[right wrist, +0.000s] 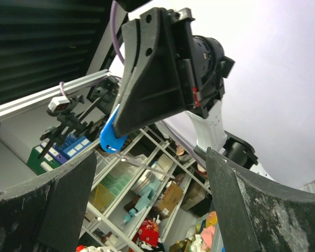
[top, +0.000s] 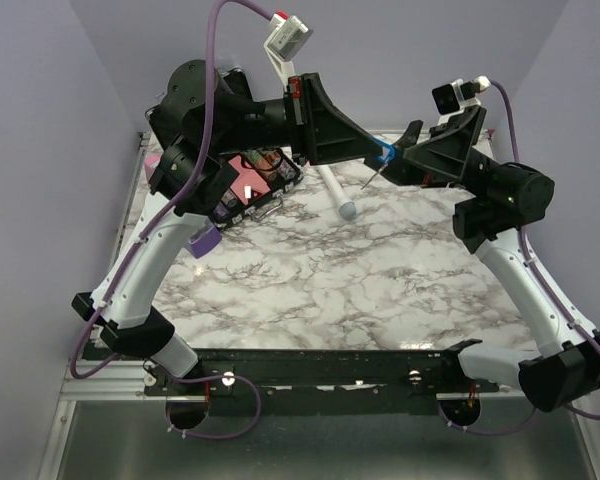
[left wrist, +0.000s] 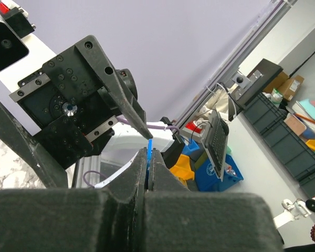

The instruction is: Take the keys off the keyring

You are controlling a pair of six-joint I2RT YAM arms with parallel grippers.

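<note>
In the top view my left gripper reaches right, raised above the marble table, and is shut on the blue keyring. A thin silver key hangs down from the ring. My right gripper faces it from the right, open, its fingers either side of the ring. In the left wrist view the fingers pinch the blue keyring. In the right wrist view my open gripper is empty, with the keyring and the dangling key just ahead of it.
A white wand lies on the table below the grippers. A black tray with pink items stands at the back left under the left arm. A purple object sits near the left arm.
</note>
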